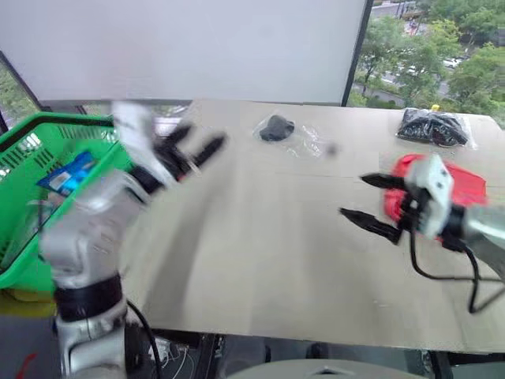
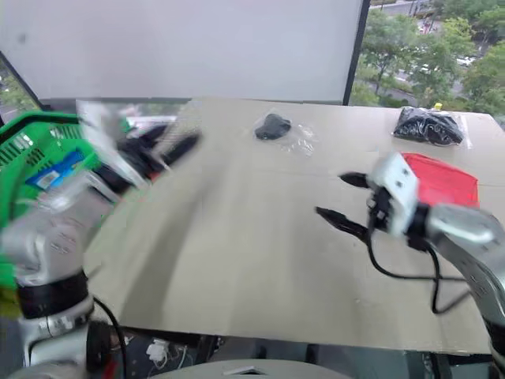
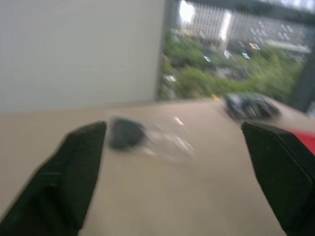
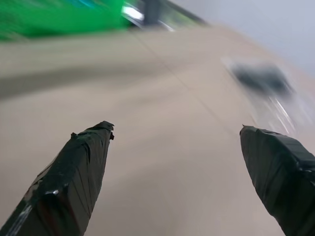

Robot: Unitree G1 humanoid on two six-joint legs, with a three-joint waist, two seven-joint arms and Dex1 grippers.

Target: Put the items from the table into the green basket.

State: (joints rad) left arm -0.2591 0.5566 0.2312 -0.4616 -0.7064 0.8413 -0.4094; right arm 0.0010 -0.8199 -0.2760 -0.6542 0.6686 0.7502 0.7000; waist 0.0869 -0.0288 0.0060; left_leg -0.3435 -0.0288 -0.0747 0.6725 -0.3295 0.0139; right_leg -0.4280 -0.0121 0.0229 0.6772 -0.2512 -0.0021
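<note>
Pouch [image 1: 461, 185] just behind right pincer [image 1: 371, 201]

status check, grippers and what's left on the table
Left gripper and right gripper open, empty. Red pouch and two bagged black items on table. Green basket path clear.

A white wall [image 1: 197, 47] meets a window [image 1: 430, 47] showing trees [image 1: 465, 71].

Beige table [image 1: 260, 260]: red pouch [image 2: 442, 181], two bagged black things [image 1: 278, 128].
</note>
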